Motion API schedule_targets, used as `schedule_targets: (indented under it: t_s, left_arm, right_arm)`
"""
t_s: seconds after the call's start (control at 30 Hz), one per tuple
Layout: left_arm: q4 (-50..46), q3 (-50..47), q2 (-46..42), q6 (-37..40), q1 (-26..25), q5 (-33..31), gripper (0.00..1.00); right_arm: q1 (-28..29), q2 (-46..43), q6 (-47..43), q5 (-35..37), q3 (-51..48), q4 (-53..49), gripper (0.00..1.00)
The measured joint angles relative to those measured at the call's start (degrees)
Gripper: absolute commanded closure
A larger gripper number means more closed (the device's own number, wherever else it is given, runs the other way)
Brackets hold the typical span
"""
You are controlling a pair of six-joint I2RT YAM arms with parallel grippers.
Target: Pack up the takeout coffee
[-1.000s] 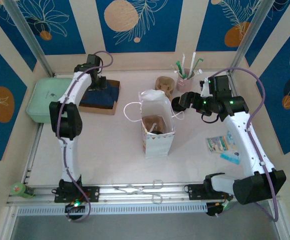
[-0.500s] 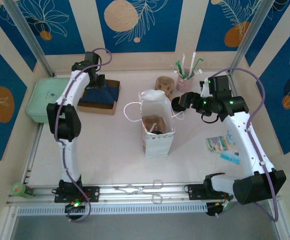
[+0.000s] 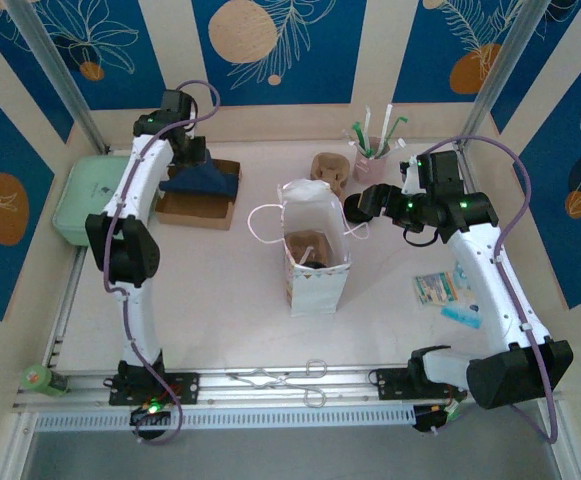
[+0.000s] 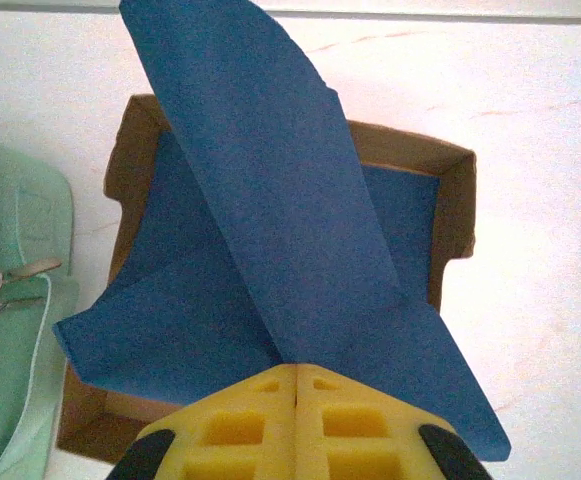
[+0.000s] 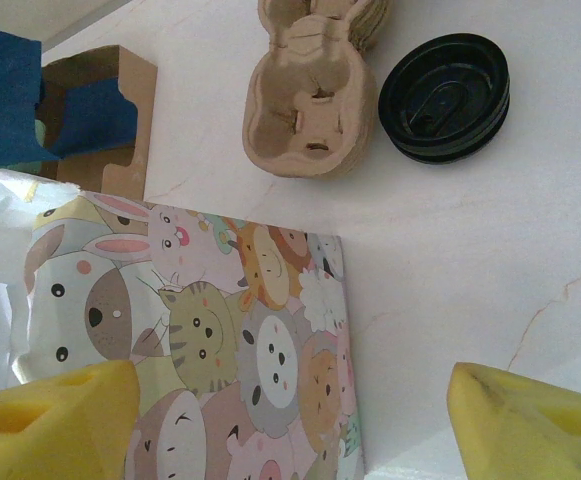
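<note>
— Where's the coffee [image 3: 313, 263]?

— Low inside the paper bag [image 3: 315, 292] in the middle of the table, I think. A dark round shape down there looks like its lid, but it's dim.

— And the hands?

— The left gripper [image 4: 297, 372] is pinched tight on a blue napkin [image 4: 270, 220], which hangs over the open cardboard box [image 4: 457, 200] beside the green case [image 4: 10, 300]. The right gripper [image 5: 292, 410] is spread wide with nothing in it, just beside the bag's far right corner.

— Anything crowding it?

— A cup carrier [image 5: 310, 115] and black lids [image 5: 448, 95] sit side by side behind the bag, with a pink cup of straws [image 3: 370, 160] near them.
</note>
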Motion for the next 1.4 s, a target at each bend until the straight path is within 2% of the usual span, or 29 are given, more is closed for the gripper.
schedule_targets:
  t_s: [0.37,0.63,0.87,1.1,1.4]
  left_arm:
    - [-4.44,-2.82,-7.69,1.51,-1.77,-2.43,1.00]
    - [-5.51,-10.64,-16.98,2.49,-2.25,-3.45,1.00]
    - [-6.21,-15.45,-21.18,2.93,-3.15,-3.85,1.00]
    - [-5.99,-18.93,-20.09,2.97,-3.87,-3.78,1.00]
    - [-5.01,-19.52,-11.54,4.37,-4.04,-3.87,1.00]
  right_arm:
    - [0.26,-0.66,0.02,-0.02,0.00,-0.02,0.19]
    - [0.72,-1.42,0.04,-0.20,0.00,-0.07,0.19]
    - [1.20,-2.40,0.46,-0.20,0.00,-0.09,0.19]
    - [1.51,-2.78,0.66,-0.17,0.00,-0.09,0.19]
    - [1.53,-2.78,0.66,-0.17,0.00,-0.09,0.19]
